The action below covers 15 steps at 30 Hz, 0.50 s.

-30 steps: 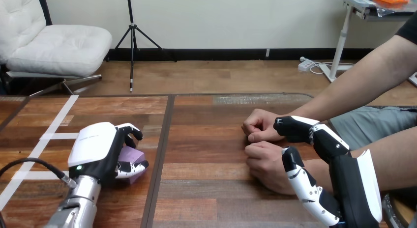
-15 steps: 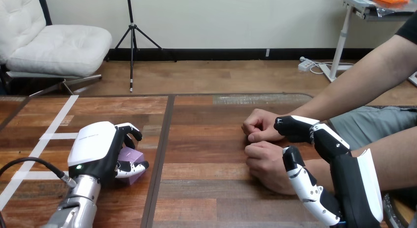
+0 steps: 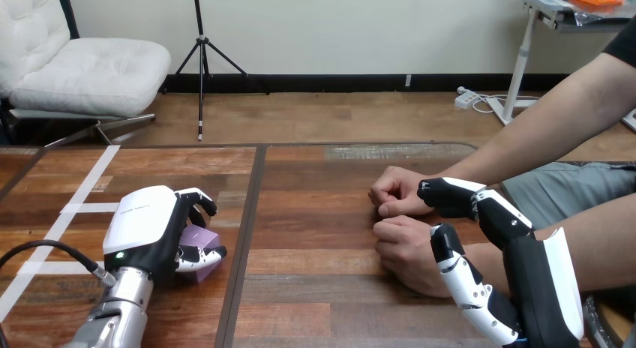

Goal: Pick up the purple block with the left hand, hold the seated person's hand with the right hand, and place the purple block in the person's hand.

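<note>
Left hand [image 3: 146, 232]: curled round the small purple block [image 3: 202, 238] on your wooden worktop [image 3: 315, 288], ready for lifting. Right hand [image 3: 536, 280]: well right of the block, held open near the person's wrists.

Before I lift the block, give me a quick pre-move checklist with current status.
1. Left hand curled round the purple block: ok.
2. Block clear of the table: not ok, it appears to rest on the wood.
3. Right hand near the person's hands: ok, by their wrists.
4. Right hand's hold on either wrist: none, its fingers are open.
5. Nearer hand open to receive: not ok, closed in a fist.
</note>
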Tool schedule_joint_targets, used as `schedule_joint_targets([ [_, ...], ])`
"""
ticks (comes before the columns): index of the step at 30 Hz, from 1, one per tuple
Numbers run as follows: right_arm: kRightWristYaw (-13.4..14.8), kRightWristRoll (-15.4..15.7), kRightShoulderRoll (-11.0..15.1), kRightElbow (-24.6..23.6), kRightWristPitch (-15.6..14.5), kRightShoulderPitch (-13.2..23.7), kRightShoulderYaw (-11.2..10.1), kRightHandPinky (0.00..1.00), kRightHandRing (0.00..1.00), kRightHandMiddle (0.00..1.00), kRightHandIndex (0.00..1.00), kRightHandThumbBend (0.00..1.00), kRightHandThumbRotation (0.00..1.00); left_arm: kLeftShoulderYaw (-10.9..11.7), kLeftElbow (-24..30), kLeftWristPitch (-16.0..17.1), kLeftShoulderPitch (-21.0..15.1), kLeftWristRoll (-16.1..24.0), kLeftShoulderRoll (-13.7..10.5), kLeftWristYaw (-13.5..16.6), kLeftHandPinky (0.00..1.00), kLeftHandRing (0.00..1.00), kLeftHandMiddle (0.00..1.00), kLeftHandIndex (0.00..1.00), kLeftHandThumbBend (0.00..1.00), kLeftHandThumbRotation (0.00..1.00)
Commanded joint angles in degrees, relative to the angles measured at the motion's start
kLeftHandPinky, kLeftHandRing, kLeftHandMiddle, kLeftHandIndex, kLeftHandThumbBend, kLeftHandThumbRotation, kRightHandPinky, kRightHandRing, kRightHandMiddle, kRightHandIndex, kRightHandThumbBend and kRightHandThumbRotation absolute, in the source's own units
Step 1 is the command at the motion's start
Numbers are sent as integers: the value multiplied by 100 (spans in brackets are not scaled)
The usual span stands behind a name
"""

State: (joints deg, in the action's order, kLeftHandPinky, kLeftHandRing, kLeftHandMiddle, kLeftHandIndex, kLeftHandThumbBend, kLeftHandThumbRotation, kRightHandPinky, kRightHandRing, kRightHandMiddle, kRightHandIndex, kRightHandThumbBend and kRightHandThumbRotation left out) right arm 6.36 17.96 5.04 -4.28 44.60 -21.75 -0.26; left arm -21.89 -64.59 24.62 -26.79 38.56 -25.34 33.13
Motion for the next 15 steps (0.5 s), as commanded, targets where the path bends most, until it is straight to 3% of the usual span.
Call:
schedule_joint_targets([
  [1,-41,16,104,-247,25,195,-10,67,71,71,70,36,63,29,-60,80,-270,-68,17,75,46,49,54,61,56,0],
  [15,-42,21,101,-253,5,200,-5,66,71,71,70,38,64,78,-85,98,-242,-165,44,75,45,47,51,60,56,0],
])
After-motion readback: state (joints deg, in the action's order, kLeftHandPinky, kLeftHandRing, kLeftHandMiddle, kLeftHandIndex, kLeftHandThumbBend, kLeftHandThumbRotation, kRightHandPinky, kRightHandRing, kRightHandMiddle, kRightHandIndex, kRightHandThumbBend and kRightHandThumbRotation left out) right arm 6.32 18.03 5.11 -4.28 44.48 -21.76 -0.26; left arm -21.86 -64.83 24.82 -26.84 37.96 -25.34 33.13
